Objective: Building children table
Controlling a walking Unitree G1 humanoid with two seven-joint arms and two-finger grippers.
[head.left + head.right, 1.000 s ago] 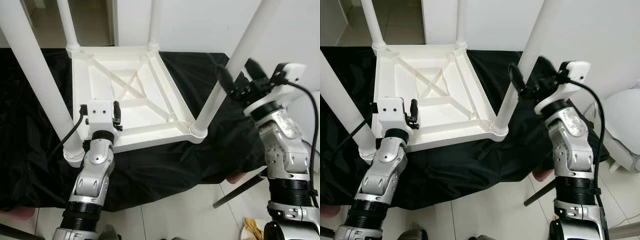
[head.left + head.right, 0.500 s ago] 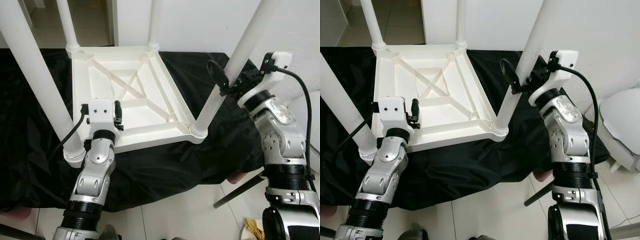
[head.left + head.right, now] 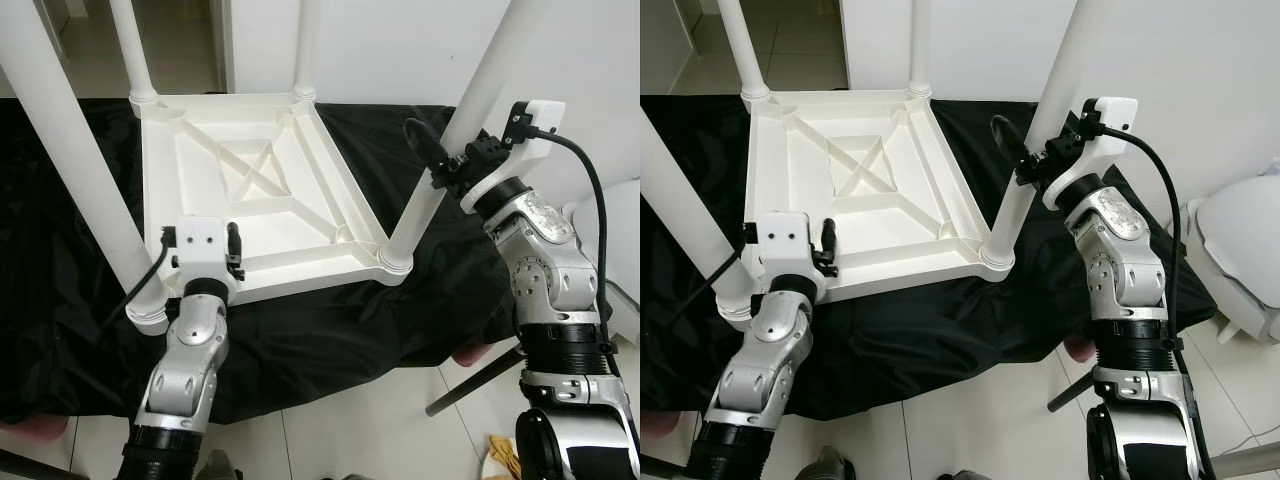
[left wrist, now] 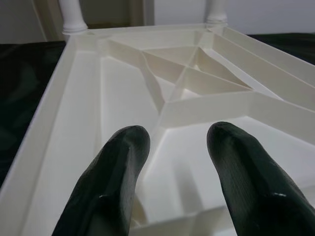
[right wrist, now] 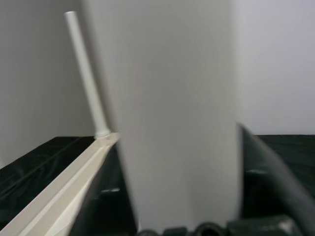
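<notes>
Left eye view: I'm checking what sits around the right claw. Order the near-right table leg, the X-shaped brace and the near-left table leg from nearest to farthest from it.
1. The near-right table leg: right claw is around it, on the robot's right.
2. The X-shaped brace: middle of the upturned tabletop.
3. The near-left table leg: far across, on the robot's left, beside the left claw.

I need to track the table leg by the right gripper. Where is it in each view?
Left eye view: table leg slants from top right to the near right corner socket.
Right eye view: table leg right of centre, right gripper around it.
Left wrist view: not in it.
Right wrist view: table leg, blurred white column up the middle.
Shared landmark: upturned white tabletop.
</notes>
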